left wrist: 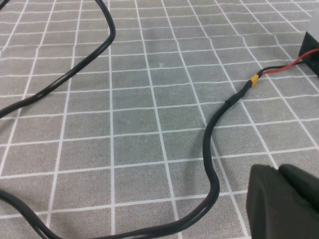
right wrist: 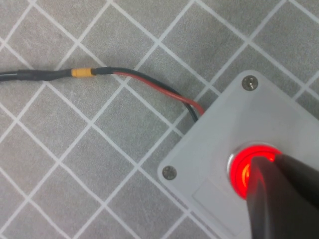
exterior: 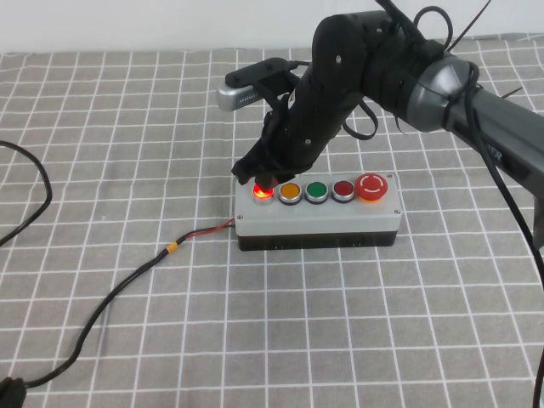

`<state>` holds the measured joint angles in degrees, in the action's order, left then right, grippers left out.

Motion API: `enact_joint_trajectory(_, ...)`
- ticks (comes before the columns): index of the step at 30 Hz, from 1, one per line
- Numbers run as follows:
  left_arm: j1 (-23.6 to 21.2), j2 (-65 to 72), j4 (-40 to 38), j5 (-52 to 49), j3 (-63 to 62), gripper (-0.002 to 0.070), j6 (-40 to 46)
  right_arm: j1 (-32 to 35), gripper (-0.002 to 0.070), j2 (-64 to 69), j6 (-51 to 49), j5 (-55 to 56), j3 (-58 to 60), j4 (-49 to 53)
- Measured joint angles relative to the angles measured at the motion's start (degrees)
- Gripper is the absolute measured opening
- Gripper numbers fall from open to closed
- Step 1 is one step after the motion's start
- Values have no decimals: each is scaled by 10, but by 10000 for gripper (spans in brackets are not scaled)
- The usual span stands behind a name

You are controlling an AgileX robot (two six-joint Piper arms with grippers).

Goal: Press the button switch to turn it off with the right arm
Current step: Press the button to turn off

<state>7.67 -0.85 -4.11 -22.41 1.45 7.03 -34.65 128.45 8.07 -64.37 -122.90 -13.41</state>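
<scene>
The button switch (exterior: 262, 192) is a small bright red round push-button, glowing, at the left end of the grey five-button box (exterior: 314, 217). My right gripper (exterior: 261, 181) is shut, and its fingertips rest on top of the button. In the right wrist view the glowing button (right wrist: 245, 168) is partly covered by the closed black fingers (right wrist: 279, 199), which touch its top. My left gripper (left wrist: 284, 204) is shut and empty, low over the checked cloth, away from the box.
On the box, an orange button (exterior: 290, 191), green button (exterior: 317, 190), dark red flat button (exterior: 343, 189) and large red mushroom button (exterior: 372, 186) follow in a row. A black cable (exterior: 127, 285) with red wire runs left from the box.
</scene>
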Motion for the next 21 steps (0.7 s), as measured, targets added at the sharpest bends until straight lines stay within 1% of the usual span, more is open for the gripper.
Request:
enact_joint_trajectory(17,0,0,0,0,0,-4,0,-1,-17,16,0,-3,-12,-22)
enact_joint_trajectory(21,0,0,0,0,0,-4,0,-6,-17,1,0,-3,-12,2)
